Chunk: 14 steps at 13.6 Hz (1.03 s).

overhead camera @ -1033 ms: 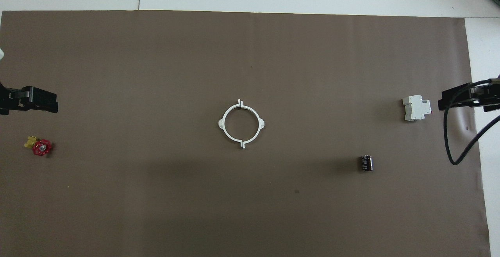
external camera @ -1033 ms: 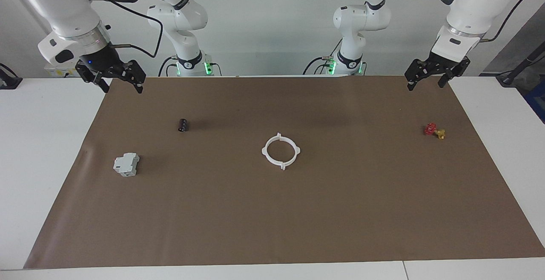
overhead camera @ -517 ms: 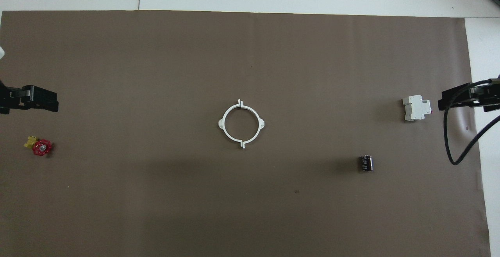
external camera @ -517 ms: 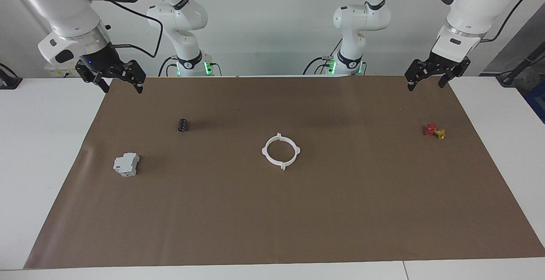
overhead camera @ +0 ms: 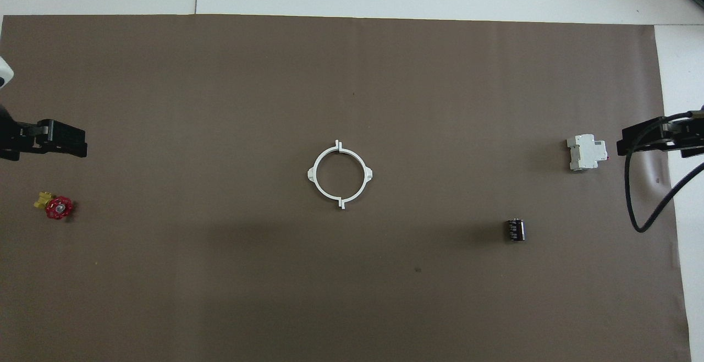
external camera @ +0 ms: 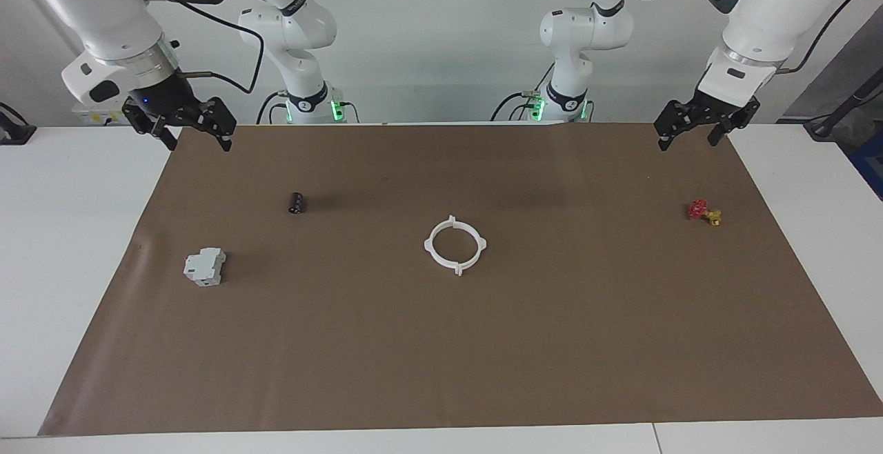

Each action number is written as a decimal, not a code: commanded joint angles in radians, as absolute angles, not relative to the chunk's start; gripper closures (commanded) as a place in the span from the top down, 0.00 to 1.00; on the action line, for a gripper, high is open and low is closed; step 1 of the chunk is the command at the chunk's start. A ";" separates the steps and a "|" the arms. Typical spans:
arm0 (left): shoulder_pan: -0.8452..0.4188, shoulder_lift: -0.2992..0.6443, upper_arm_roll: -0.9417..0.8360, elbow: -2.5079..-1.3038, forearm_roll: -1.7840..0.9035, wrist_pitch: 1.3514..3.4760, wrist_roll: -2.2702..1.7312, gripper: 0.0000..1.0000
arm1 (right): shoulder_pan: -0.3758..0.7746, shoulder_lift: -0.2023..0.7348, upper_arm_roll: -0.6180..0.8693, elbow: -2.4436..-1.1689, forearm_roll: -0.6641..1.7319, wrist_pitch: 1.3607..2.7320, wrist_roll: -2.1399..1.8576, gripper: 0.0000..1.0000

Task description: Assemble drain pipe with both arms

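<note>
Slightly shifted since a second ago is the left arm's black two-finger gripper (external camera: 690, 135), which has edged a little over the brown mat's corner at the left arm's end of the table; everything else lies as it did. That left gripper hangs in the air with its fingers (external camera: 663, 142) spread apart and holding nothing, and in the overhead view only its black tip shows at the frame's edge (overhead camera: 60, 141). The right arm's black two-finger gripper (external camera: 194, 138) hovers over the mat's corner at the right arm's end, its fingers likewise released and empty. The drain pipe (external camera: 455, 244), two thin white plastic half-ring arcs with small protruding tabs, lies flat on the brown paper mat (external camera: 483, 343) near the middle of the table, the two arcs meeting end to end as one closed ring (overhead camera: 340, 175), well apart from both grippers. A small red-and-yellow valve (external camera: 704, 212) rests on the mat toward the left arm's end. A grey-white blocky device (external camera: 205, 266) sits toward the right arm's end, and a small black cylinder (external camera: 296, 202) lies nearer to the robots than that device. The white table (external camera: 76, 247) shows bare around the mat.
</note>
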<state>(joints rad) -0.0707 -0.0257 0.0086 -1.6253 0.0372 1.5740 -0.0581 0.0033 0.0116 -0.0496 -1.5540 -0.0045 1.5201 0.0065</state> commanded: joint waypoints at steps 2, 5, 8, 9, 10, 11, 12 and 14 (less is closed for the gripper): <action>-0.084 -0.012 0.017 -1.614 0.018 1.566 -0.072 1.00 | -0.003 -0.008 -0.049 -1.582 0.011 1.539 -0.018 1.00; -0.091 -0.011 0.017 -1.582 0.014 1.522 -0.072 1.00 | -0.003 -0.008 -0.049 -1.582 0.011 1.539 -0.018 1.00; -0.089 -0.014 0.012 -1.572 0.005 1.519 -0.072 1.00 | -0.002 -0.008 -0.049 -1.582 0.011 1.540 -0.018 1.00; -0.089 -0.014 0.012 -1.572 0.005 1.517 -0.072 1.00 | -0.003 -0.008 -0.049 -1.582 0.011 1.540 -0.018 1.00; -0.089 -0.014 0.014 -1.572 0.005 1.519 -0.072 1.00 | -0.003 -0.008 -0.049 -1.582 0.011 1.539 -0.018 1.00; -0.089 -0.014 0.011 -1.572 0.005 1.520 -0.072 1.00 | -0.003 -0.008 -0.049 -1.582 0.011 1.539 -0.018 1.00; -0.089 -0.015 0.011 -1.572 0.005 1.520 -0.072 1.00 | -0.003 -0.008 -0.049 -1.582 0.011 1.539 -0.018 1.00; -0.089 -0.018 0.011 -1.572 0.005 1.520 -0.072 1.00 | -0.003 -0.008 -0.049 -1.582 0.011 1.539 -0.018 1.00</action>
<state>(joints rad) -0.0746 -0.0157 0.0011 -1.5884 0.0142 1.5417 -0.0583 0.0033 0.0116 -0.0496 -1.5540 -0.0045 1.5201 0.0065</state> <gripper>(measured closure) 0.000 0.000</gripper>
